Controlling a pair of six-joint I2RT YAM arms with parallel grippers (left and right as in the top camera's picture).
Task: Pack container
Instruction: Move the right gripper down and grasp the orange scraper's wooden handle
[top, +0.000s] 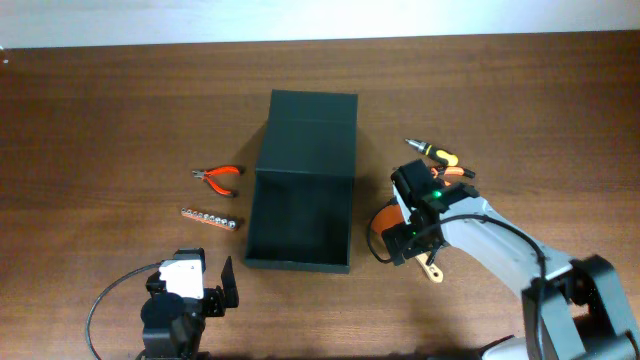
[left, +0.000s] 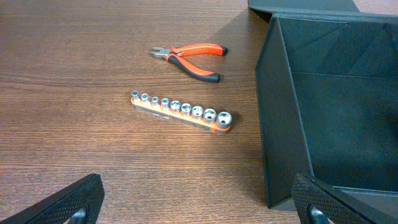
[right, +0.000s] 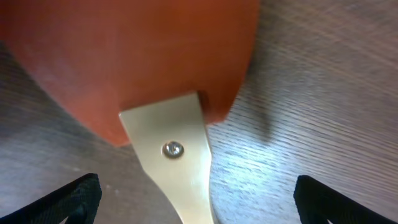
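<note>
The container (top: 300, 264) is a dark green-black box lying open at mid table, its flat lid (top: 312, 110) folded back; its left wall shows in the left wrist view (left: 277, 124). My right gripper (top: 408, 240) is open right of the box, low over an orange flat tool (top: 381, 222) with a pale handle (top: 433, 270). In the right wrist view the fingers (right: 199, 199) straddle that handle (right: 180, 155) below the orange part (right: 137, 56) without touching it. My left gripper (top: 192, 283) is open and empty near the front edge (left: 199, 205).
Orange-handled pliers (top: 220, 177) (left: 193, 54) and an orange rail of several sockets (top: 211, 217) (left: 181, 111) lie left of the box. A black-and-yellow screwdriver (top: 432, 152) lies right of the box, behind my right gripper.
</note>
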